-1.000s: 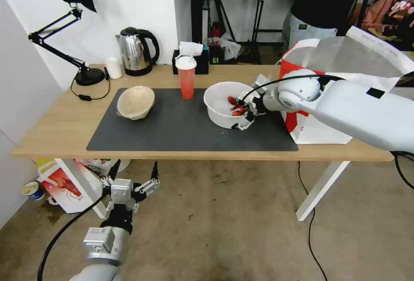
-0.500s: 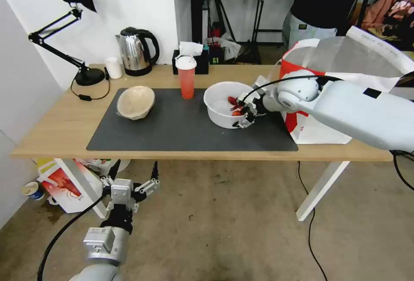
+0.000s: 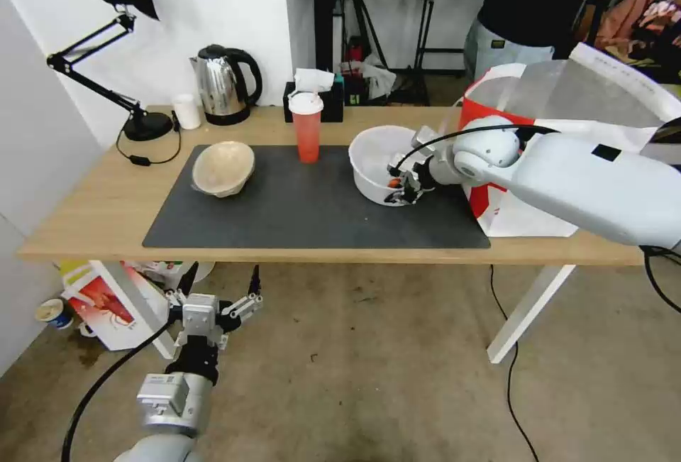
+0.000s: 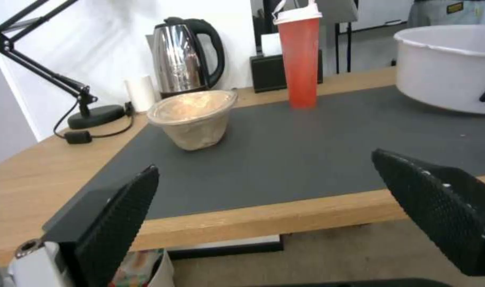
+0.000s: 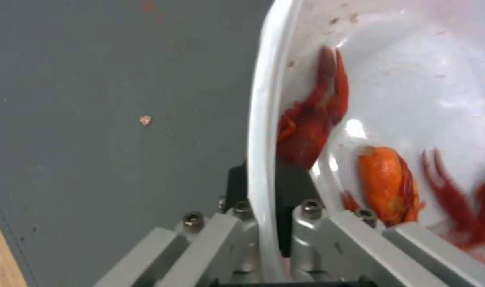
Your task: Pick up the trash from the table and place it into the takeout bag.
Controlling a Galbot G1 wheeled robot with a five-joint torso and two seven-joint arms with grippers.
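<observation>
Tilted now, one white bowl [image 3: 376, 157] in right gripper [image 3: 403, 189]; several leftovers remain

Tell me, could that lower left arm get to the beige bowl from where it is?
Probably yes. The left gripper hangs open below the table edge, and the beige bowl sits on the far-left part of the mat with nothing between them; it must rise first.

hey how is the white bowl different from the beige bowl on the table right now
The white round bowl is tipped up with its rim clamped by the right gripper; the beige fibre bowl sits untouched on the dark grey mat. The white bowl holds red crayfish scraps and looks larger; the beige bowl's contents can't be made out. Both are round takeout bowls.
</observation>
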